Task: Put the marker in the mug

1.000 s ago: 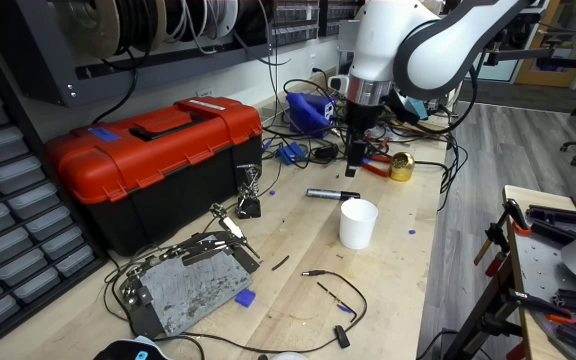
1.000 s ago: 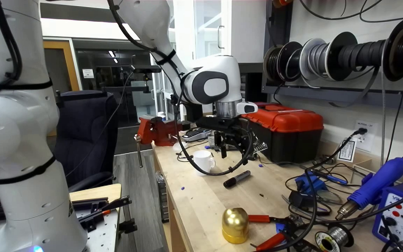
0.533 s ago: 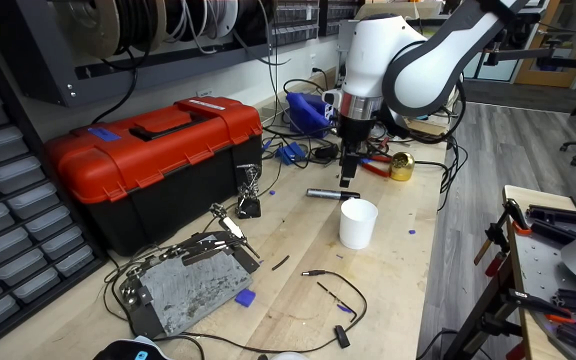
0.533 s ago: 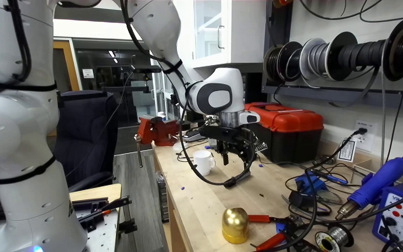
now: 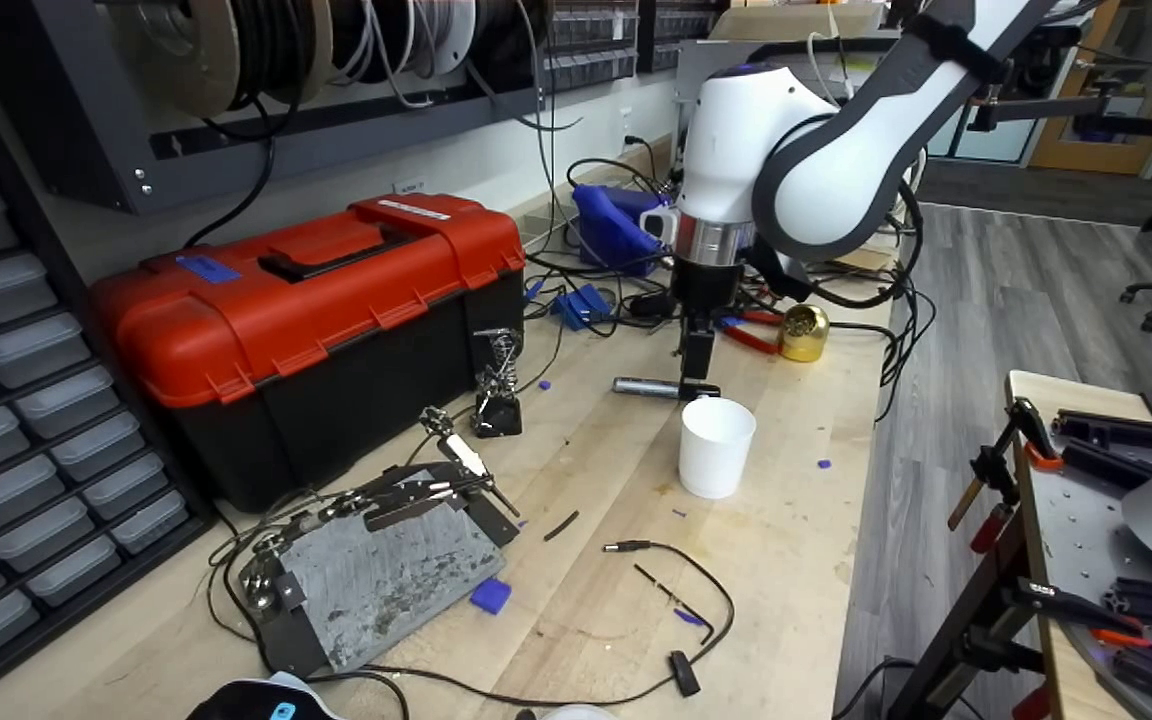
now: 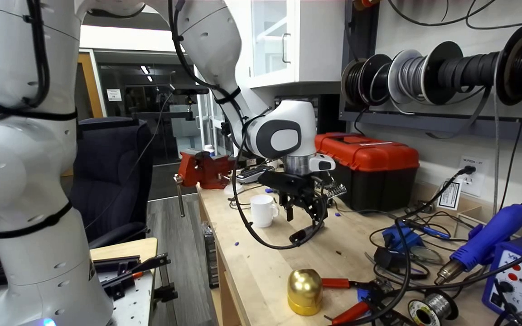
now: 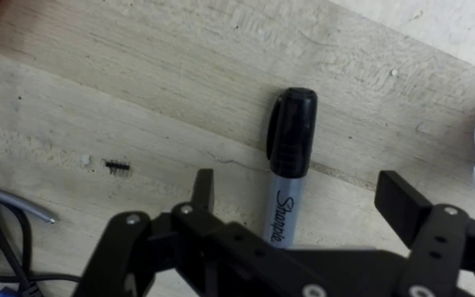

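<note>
The hand (image 7: 300,194) now sits lower than a second ago, close over the marker (image 7: 291,152), its two fingers (image 7: 203,187) wide apart; a grasp appears to be the next step. The marker lies on the tabletop (image 5: 786,600) near the mug (image 5: 716,448), outside it. Count: one hand, one marker, one mug, one red toolbox (image 5: 308,345).

In an exterior view, the toolbox (image 5: 336,330) stands on the table (image 5: 786,560) at left, the mug (image 5: 716,455) right of centre, the marker (image 5: 644,387) lying behind the mug and to its left. In the wrist view, the marker shows between the two sides of the tool (image 7: 295,181), the mug at the right edge.
</note>
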Available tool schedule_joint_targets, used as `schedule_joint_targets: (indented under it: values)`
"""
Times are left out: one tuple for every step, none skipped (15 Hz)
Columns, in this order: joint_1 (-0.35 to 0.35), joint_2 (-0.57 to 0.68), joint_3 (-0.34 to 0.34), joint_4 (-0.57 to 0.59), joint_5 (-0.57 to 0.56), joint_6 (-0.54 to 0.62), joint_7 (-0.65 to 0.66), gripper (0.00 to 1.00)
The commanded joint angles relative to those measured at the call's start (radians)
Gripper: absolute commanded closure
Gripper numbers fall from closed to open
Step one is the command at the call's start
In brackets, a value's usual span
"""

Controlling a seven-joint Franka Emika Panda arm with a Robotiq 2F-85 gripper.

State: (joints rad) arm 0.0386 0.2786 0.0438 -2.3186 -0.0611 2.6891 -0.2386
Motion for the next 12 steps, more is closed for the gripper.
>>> schedule_joint_targets:
  values:
    - [-0.018,0.012,0.021,0.009,0.026,0.015,0.004,0.0]
    - [-0.019,0.013,0.024,0.009,0.034,0.015,0.002,0.0]
    - [-0.019,0.013,0.026,0.008,0.039,0.014,0.001,0.0]
    - [-0.019,0.015,0.026,0.008,0.041,0.013,0.001,0.0]
    - [-0.02,0.017,0.028,0.007,0.045,0.013,-0.001,0.0]
    - [-0.021,0.019,0.029,0.006,0.048,0.013,-0.003,0.0]
    - [-0.022,0.022,0.029,0.005,0.051,0.014,-0.002,0.0]
    - [-0.023,0.025,0.029,0.005,0.055,0.014,-0.003,0.0]
    - [-0.024,0.029,0.03,0.005,0.058,0.014,-0.004,0.0]
    - [-0.025,0.032,0.031,0.005,0.06,0.014,-0.004,0.0]
    - [-0.027,0.033,0.032,0.005,0.063,0.014,-0.005,0.0]
    - [-0.028,0.034,0.034,0.005,0.067,0.015,-0.006,0.0]
